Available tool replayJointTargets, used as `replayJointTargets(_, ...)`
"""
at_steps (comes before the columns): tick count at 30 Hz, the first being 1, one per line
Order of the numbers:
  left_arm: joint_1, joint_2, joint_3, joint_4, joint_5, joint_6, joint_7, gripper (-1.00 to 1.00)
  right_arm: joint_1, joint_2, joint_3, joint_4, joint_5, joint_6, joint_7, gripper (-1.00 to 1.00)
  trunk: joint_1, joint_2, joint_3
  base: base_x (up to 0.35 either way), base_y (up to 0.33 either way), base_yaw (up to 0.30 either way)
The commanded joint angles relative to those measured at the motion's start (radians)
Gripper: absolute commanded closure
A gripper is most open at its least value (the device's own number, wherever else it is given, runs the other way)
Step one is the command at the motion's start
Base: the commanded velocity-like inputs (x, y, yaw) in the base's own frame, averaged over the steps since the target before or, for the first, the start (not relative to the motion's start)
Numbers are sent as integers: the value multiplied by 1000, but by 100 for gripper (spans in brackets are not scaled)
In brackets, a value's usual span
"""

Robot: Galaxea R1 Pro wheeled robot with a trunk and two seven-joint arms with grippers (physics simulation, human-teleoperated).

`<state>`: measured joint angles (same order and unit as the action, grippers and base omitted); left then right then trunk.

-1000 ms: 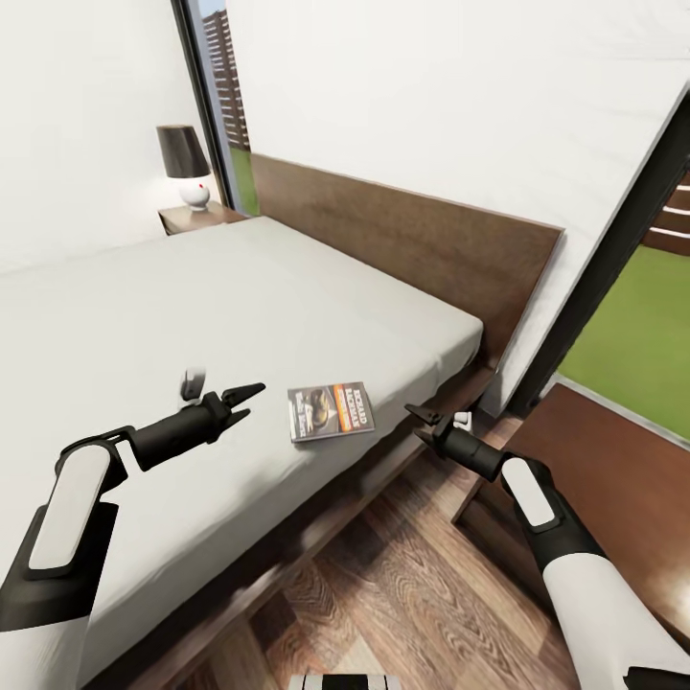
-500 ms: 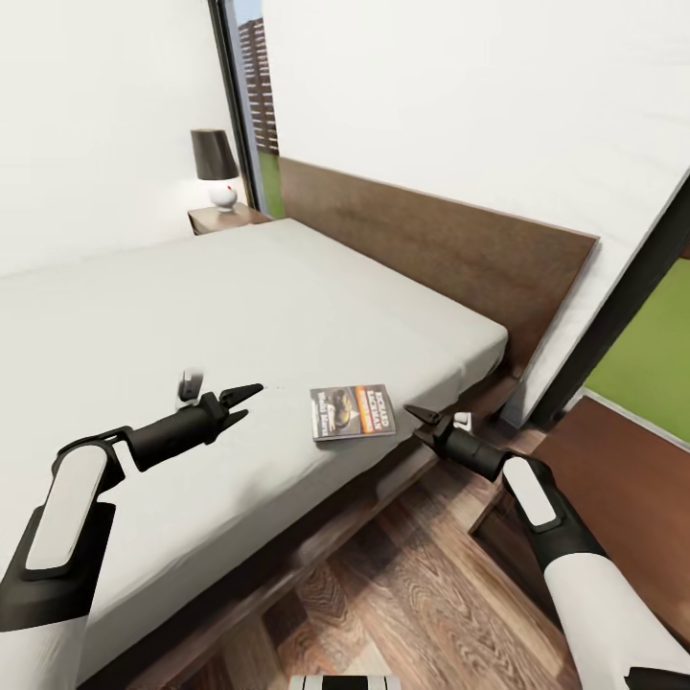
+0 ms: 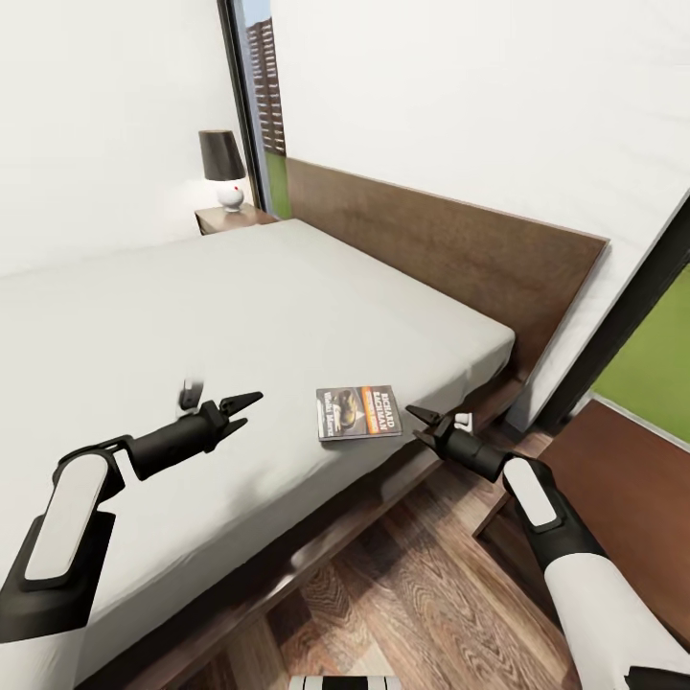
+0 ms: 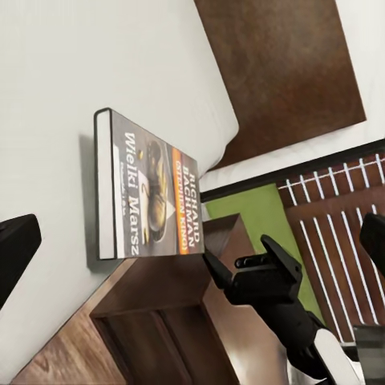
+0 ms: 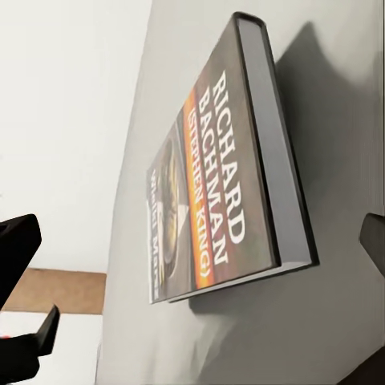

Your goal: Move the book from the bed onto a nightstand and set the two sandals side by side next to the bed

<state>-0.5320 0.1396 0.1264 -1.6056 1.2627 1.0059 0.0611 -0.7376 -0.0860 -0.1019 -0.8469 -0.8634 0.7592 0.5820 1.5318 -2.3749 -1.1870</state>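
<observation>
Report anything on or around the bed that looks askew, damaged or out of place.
Only the book stands out: it lies flat, cover up, on the otherwise bare mattress near the bed's edge, between the two open pincers, left and right. It looks undamaged. The lamp stands upright on the far nightstand.

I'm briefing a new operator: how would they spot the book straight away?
Look at the big bed with its pale mattress. Near its edge closest to the robot, between the two grippers, lies the book, flat. It is the sole dark, orange-banded thing on the plain surface.
</observation>
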Motion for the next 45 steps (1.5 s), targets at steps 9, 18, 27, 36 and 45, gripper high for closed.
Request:
replayJointTargets(9, 10, -1, 2, 0, 9, 3, 7, -100, -11, -2, -8, 85, -3, 4, -2, -100, 0, 0, -1, 0, 0, 1)
replayJointTargets(18, 10, -2, 1, -2, 10, 4, 4, -100, -46, -5, -8, 175, -4, 0, 5, -100, 0, 0, -1, 0, 0, 0)
replayJointTargets(27, 10, -2, 1, -2, 10, 5, 3, -100, -53, -7, -9, 203, -3, -3, 5, -100, 0, 0, -1, 0, 0, 0)
replayJointTargets(36, 9, -2, 1, -2, 10, 5, 5, -100, -54, -5, -7, 201, -3, -7, 8, -100, 7, -14, -7, 0, 0, 0)
replayJointTargets(45, 9, -2, 2, -2, 10, 5, 5, -100, -53, -4, -4, 194, -2, -5, 9, -100, 7, -14, -1, 0, 0, 118)
